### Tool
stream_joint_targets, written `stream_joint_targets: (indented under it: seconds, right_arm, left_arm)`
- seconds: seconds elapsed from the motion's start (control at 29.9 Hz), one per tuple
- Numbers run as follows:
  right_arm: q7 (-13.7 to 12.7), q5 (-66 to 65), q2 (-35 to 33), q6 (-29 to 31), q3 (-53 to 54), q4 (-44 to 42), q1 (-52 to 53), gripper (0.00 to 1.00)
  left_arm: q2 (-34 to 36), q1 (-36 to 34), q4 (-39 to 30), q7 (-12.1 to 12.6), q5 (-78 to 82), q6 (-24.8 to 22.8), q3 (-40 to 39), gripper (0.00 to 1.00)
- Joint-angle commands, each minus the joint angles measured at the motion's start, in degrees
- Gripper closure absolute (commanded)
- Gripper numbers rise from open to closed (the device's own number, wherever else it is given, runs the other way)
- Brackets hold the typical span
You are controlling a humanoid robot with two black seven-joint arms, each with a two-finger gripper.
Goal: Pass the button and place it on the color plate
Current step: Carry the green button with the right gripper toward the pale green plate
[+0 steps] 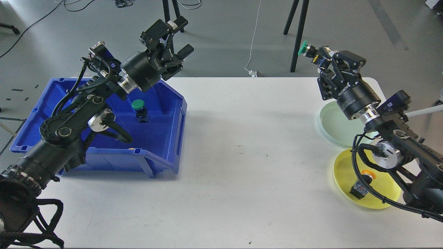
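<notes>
Green-capped push button w/ dark body (307, 50) is sitting clamped in the right tool (316, 55), raised beyond the pale green round plate (334, 121). Left tool (176, 36) is hanging wide open, holding nothing, above the blue plastic bin (166, 145) far left of that plate. Inside the bin a 2nd green-capped button (140, 110) is standing upright. Orange-capped button (361, 185) is lying on the yellow round plate (346, 173), just nearer than the green plate, on the white counter (242, 166).

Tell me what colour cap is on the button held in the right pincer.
Green, on the button in the right pincer, seen in the head view.
</notes>
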Motion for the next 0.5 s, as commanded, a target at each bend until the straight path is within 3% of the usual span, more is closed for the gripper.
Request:
stream_joint_targets:
  seconds: [0.0, 0.17, 0.47]
  right_arm:
    - [0.3, -1.4, -5.8, -4.0, -0.1, -0.5, -1.4, 1.0]
    - [0.6, -11.7, -9.6, -10.9, -1.1, -1.5, -4.0, 1.0]
    - [0.6, -28.6, -9.8, -20.9, -6.9, -8.9, -7.9, 1.0]
  left_arm:
    - [-0.1, -0.2, 0.2, 0.0, -0.4, 0.0, -0.2, 0.0]
    - [0.3, 0.5, 0.4, 0.0, -7.2, 0.0, 0.4, 0.0]
    - [-1.4, 1.5, 0.7, 0.0, -7.1, 0.0, 2.8, 0.0]
